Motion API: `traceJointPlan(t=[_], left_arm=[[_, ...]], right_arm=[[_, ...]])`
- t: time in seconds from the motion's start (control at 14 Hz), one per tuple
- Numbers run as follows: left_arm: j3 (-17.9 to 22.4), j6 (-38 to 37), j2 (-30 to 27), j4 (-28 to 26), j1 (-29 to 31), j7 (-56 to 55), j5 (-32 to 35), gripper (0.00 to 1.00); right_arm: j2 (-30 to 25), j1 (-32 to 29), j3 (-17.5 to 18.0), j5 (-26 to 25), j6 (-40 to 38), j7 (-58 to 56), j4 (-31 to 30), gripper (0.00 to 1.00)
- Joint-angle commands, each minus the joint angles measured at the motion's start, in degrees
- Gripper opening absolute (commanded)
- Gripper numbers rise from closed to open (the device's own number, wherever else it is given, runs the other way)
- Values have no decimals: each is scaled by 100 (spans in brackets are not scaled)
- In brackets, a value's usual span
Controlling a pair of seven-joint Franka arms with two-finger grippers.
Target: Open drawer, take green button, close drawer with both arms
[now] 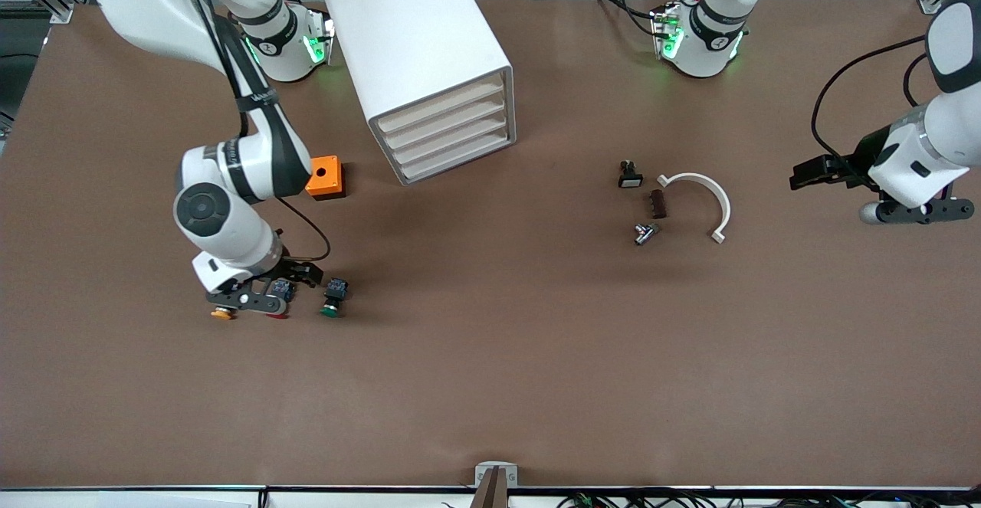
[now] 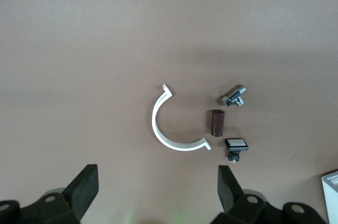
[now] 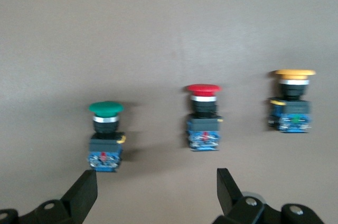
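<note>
The matte brown bench carries a smooth white rounded cabinet; its flat-fronted drawers sit shut. The button, glossy domed green cap on a black body with a blue rear, lies nearer the front camera than the cabinet, toward the right arm's end. The right gripper hangs over it, jaws spread, empty. The left gripper waits beside a curved white plastic clip, jaws spread, empty.

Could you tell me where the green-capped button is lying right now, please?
The green-capped button lies on the table toward the right arm's end, beside the open right gripper and the red-capped button.
</note>
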Motion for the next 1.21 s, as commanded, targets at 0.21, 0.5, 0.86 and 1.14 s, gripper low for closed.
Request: traceJointPlan(t=[0.21,0.5,0.86,1.14], left_arm=[[-5,-146,-687,246,-14,331,518,99],[21,-508,-635,1047,74,412,528,99],[-6,-508,-345,1478,3,360,502,99],[-14,-482,-29,1743,-14,404,510,99]], right_arm=[[-863,-513,107,-109,-974,-677,16,100],[-1268,-592,99,-109,-2273,-755,559,100],[-1400,-935,107,-39,-3663,-1554,1474,100],[-1734,-1259,99,-4,-4052,-2090,1484,100]])
